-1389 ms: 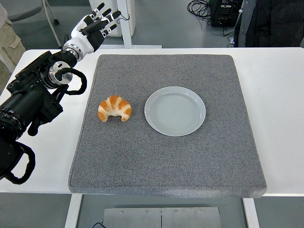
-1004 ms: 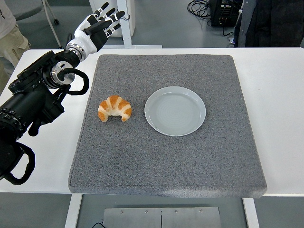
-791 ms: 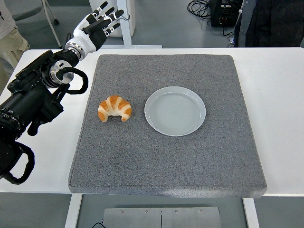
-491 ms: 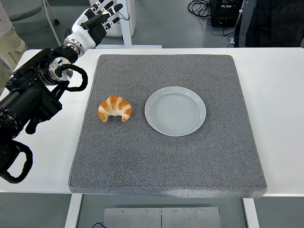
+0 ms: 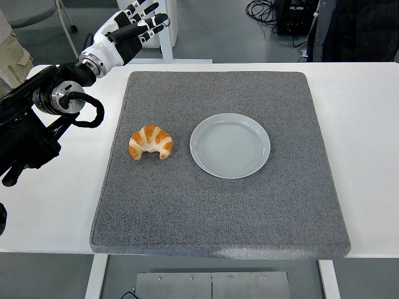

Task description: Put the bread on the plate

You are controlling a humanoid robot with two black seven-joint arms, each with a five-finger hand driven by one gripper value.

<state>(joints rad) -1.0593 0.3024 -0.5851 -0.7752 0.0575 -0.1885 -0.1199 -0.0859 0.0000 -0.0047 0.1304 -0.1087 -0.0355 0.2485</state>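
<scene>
A golden croissant [image 5: 151, 142] lies on the grey mat [image 5: 218, 212], left of centre. An empty pale grey plate [image 5: 230, 145] sits on the mat just right of the croissant, not touching it. My left hand [image 5: 129, 30] is raised above the table's far left corner, beyond the mat's back left corner, well away from the croissant. Its fingers are spread and hold nothing. The black left arm [image 5: 31, 118] comes in from the left edge. The right arm is out of view.
The mat covers most of the white table [image 5: 368, 156]. A person in beige trousers [image 5: 12, 53] stands at the top left, and another in dark clothes [image 5: 358, 28] at the top right. A white post [image 5: 166, 31] rises behind the hand.
My left hand has risen and shifted slightly right and farther back, and the arm has drawn back toward the left edge. The croissant and plate have not moved.
</scene>
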